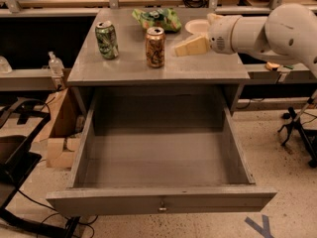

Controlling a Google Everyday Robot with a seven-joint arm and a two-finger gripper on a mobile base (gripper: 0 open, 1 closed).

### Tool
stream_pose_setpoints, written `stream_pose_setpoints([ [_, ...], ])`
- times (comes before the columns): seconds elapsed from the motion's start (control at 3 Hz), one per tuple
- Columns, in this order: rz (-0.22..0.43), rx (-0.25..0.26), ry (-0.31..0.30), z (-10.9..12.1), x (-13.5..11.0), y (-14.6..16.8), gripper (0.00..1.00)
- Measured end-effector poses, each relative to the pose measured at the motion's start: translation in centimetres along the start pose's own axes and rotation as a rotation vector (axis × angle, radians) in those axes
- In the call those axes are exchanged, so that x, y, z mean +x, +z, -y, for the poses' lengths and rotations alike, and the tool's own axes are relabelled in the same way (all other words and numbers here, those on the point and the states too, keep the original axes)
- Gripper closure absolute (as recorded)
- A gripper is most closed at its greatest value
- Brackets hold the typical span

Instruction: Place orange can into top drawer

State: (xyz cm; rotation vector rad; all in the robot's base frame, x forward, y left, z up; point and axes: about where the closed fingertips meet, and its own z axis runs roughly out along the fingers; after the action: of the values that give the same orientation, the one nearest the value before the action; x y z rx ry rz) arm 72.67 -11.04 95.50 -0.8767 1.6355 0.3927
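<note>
The orange can (155, 46) stands upright on the grey cabinet top (129, 66), near its middle. The top drawer (158, 201) is pulled fully open below, and its inside is bare. My gripper (193, 34) hovers over the cabinet top just right of the orange can, a short gap away, not touching it. It is open and holds nothing. One pale finger (190, 46) points left toward the can. The white arm (277, 31) reaches in from the right.
A green-and-white can (107, 40) stands left of the orange can. A green snack bag (158, 19) and a white bowl (197, 27) lie at the back of the top. Cardboard boxes (59, 133) and cables sit on the floor at left, and a stand's legs (297, 128) at right.
</note>
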Motion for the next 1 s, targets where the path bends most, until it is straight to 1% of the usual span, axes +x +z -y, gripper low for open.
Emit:
stream_pose_setpoints([
  [0.33, 0.025, -0.043, 0.062, -0.6, 1.1, 3.5, 0.00],
  [0.67, 0.036, -0.082, 0.098, -1.5, 1.4, 7.5, 0.00],
  [1.0, 0.053, -0.101, 0.103, -1.6, 1.2, 11.1, 0.00],
])
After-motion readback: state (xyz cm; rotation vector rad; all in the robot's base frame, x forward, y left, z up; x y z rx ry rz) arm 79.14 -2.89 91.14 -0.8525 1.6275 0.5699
